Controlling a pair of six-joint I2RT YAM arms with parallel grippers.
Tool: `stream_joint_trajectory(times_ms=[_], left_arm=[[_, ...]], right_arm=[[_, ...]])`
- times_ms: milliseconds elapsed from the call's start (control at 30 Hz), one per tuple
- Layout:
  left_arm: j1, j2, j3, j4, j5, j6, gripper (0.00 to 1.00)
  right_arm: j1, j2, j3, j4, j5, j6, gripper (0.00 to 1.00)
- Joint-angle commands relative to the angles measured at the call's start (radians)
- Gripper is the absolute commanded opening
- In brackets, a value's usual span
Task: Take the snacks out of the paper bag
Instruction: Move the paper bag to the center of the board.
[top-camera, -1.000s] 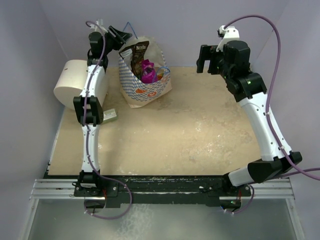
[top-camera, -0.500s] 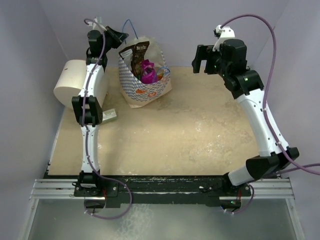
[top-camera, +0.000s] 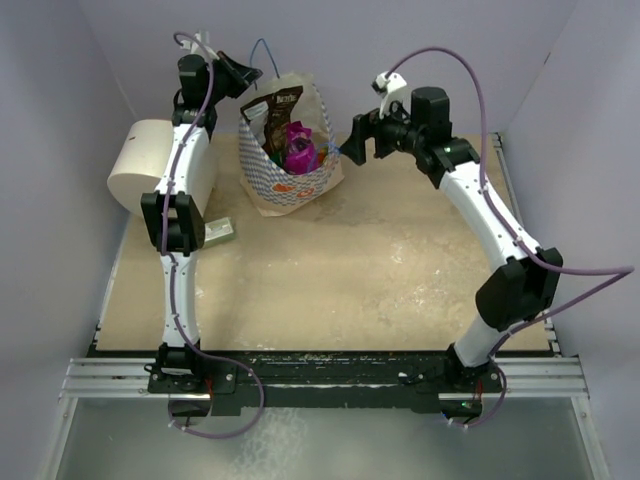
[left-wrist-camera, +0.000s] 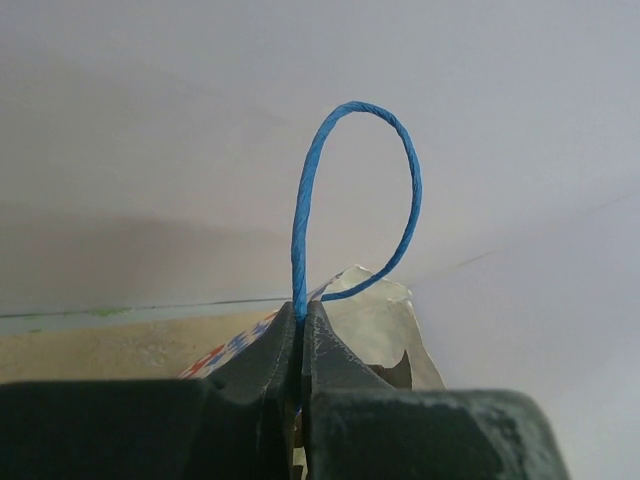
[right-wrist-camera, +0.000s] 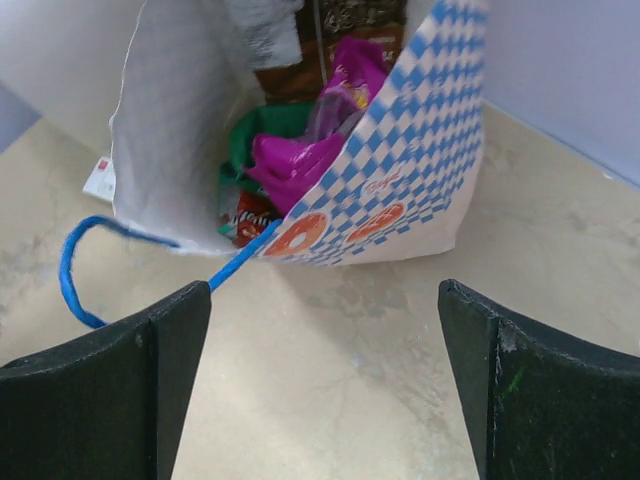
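Note:
The paper bag (top-camera: 285, 185) stands open at the back of the table, tilted, with blue checks and an orange logo. Snacks fill it: a dark brown packet (top-camera: 278, 103) at the back, a magenta one (top-camera: 298, 145) in the middle. My left gripper (top-camera: 248, 74) is shut on the bag's far blue cord handle (left-wrist-camera: 350, 180), whose loop rises above the jaws. My right gripper (right-wrist-camera: 320, 300) hangs open just right of the bag's mouth, looking in at the magenta (right-wrist-camera: 300, 160), green (right-wrist-camera: 250, 130) and red-orange (right-wrist-camera: 245, 215) packets. The near handle (right-wrist-camera: 75, 270) droops outside.
A big white cylinder (top-camera: 150, 170) lies left of the left arm. A small flat whitish box (top-camera: 220, 232) sits on the table beside that arm. Purple walls close in behind and on both sides of the bag.
My left gripper has closed on the blue cord handle. My right arm has swung left and down, from the back right corner to the bag's right side.

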Motion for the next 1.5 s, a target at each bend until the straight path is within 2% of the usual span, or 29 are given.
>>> stream_joint_trajectory(times_ms=[0, 67, 133, 300, 433, 633, 733, 833, 1100, 1233, 1467], left_arm=[[-0.005, -0.107, 0.007, 0.023, 0.003, -0.005, 0.0], [-0.004, -0.11, 0.008, -0.001, -0.003, 0.002, 0.0], [-0.002, -0.115, 0.002, -0.019, -0.012, 0.006, 0.0], [-0.002, -0.115, -0.002, -0.027, -0.006, -0.009, 0.0], [-0.002, -0.113, 0.0, -0.032, 0.002, -0.026, 0.0], [-0.002, -0.116, -0.006, -0.048, 0.016, -0.032, 0.0], [-0.003, -0.12, -0.014, -0.052, 0.026, -0.04, 0.0], [-0.003, -0.129, -0.026, -0.055, 0.028, -0.04, 0.0], [-0.003, -0.136, -0.034, -0.059, 0.029, -0.04, 0.0], [-0.003, -0.139, -0.033, -0.063, 0.032, -0.04, 0.0], [-0.003, -0.14, -0.032, -0.062, 0.043, -0.052, 0.0]], right_arm=[[0.008, -0.15, -0.215, 0.337, -0.149, -0.101, 0.96], [0.008, -0.192, -0.286, 0.395, -0.131, -0.142, 0.98], [0.008, -0.201, -0.307, 0.374, -0.118, -0.213, 0.97], [0.037, -0.208, -0.347, 0.314, -0.259, -0.509, 0.93], [0.092, -0.193, -0.343, 0.307, -0.229, -0.621, 0.95], [0.101, -0.179, -0.324, 0.299, -0.229, -0.646, 0.94], [0.101, -0.2, -0.339, 0.283, -0.255, -0.644, 0.94], [0.101, -0.231, -0.363, 0.221, -0.254, -0.712, 0.94], [0.101, -0.327, -0.439, 0.208, -0.246, -0.694, 0.96], [0.099, -0.34, -0.478, 0.294, -0.195, -0.668, 0.98], [0.102, -0.22, -0.396, 0.448, -0.071, -0.611, 0.94]])
